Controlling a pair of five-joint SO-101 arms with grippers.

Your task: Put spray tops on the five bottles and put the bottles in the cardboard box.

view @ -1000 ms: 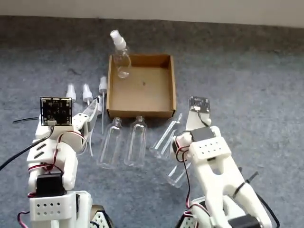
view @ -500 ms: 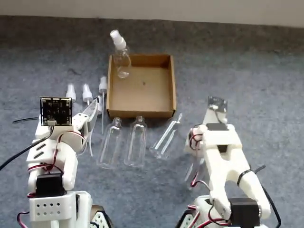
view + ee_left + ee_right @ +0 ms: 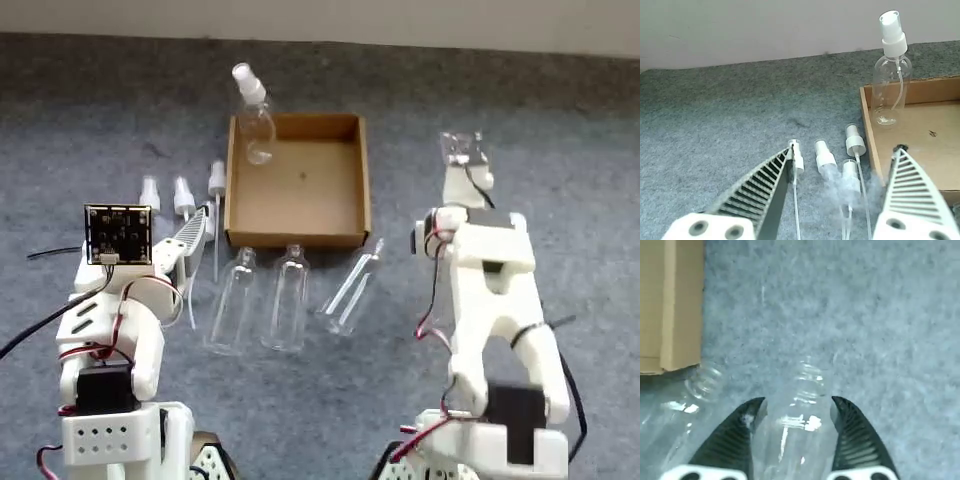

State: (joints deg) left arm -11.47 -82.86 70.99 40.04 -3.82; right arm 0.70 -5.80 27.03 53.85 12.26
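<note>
A cardboard box (image 3: 298,238) (image 3: 866,116) (image 3: 671,305) lies at the middle back. A clear bottle with a spray top (image 3: 254,122) (image 3: 891,75) stands in its far left corner. Three bare bottles (image 3: 285,298) lie in front of the box. Several loose spray tops (image 3: 183,196) (image 3: 825,156) lie left of the box. My left gripper (image 3: 197,236) (image 3: 844,150) hangs open just short of them. My right gripper (image 3: 797,405) is shut on another bare bottle (image 3: 807,377), held above the carpet to the right of the box.
Grey carpet covers the table, with a pale wall along the far edge. In the right wrist view the neck of a lying bottle (image 3: 704,382) sits close beside the held one, near the box corner. Open carpet stretches right of the box.
The right arm has swung right and reached farther out, taking the bottle that lay under it off the carpet. The left arm and everything else stayed put.
</note>
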